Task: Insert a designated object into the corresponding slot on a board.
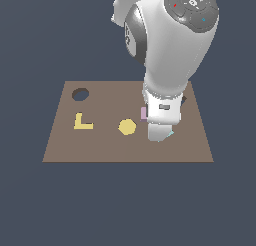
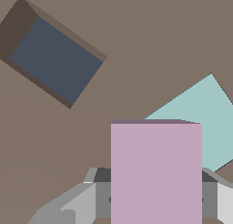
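One pink rectangular block [image 2: 156, 173] is held between the two fingers [image 2: 75, 205] of the claw [image 2: 156, 202], which is closed on its sides, above the brown board [image 1: 60, 145]. In the wrist view, one tilted rectangular slot [image 2: 54, 59] is seen cut through the board, well apart from the block, and one teal square tile [image 2: 205, 123] lies partly hidden behind the block. In the exterior view, one dark round hole [image 1: 80, 94], one yellow L-shaped piece [image 1: 81, 122] and one yellow hexagon [image 1: 127, 126] are counted on the board, and a sliver of the block is seen beside the arm's wrist [image 1: 162, 115]. The rectangular slot is mostly hidden there by the arm.
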Controlling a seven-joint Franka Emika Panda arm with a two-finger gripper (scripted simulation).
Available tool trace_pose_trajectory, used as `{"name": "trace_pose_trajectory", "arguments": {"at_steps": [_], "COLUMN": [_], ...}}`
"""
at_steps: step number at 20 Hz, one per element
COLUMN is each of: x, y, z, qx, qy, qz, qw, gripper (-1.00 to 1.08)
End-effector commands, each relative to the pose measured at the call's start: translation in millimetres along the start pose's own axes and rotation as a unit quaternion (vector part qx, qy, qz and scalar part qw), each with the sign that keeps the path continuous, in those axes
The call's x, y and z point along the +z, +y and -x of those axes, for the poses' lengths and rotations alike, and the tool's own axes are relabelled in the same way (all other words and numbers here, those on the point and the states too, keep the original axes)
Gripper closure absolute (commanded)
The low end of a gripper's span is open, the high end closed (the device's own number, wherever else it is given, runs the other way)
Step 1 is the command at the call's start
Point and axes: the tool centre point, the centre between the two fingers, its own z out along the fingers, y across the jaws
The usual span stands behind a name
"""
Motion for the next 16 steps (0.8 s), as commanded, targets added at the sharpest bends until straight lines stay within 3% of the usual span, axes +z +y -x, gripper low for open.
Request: {"name": "trace_pose_trajectory", "arguments": {"at_steps": [1, 6, 16], "x": [-1, -2, -3], "y": [-3, -17, -49], "z": [-16, -44, -76], "qx": [-0.068, -0.194, -0.37], "qy": [0.0, 0.0, 0.0], "qz": [0.0, 0.0, 0.0], "qw": [0.9977, 0.9809, 0.9291], "gripper": [1.08, 1.08, 1.08]}}
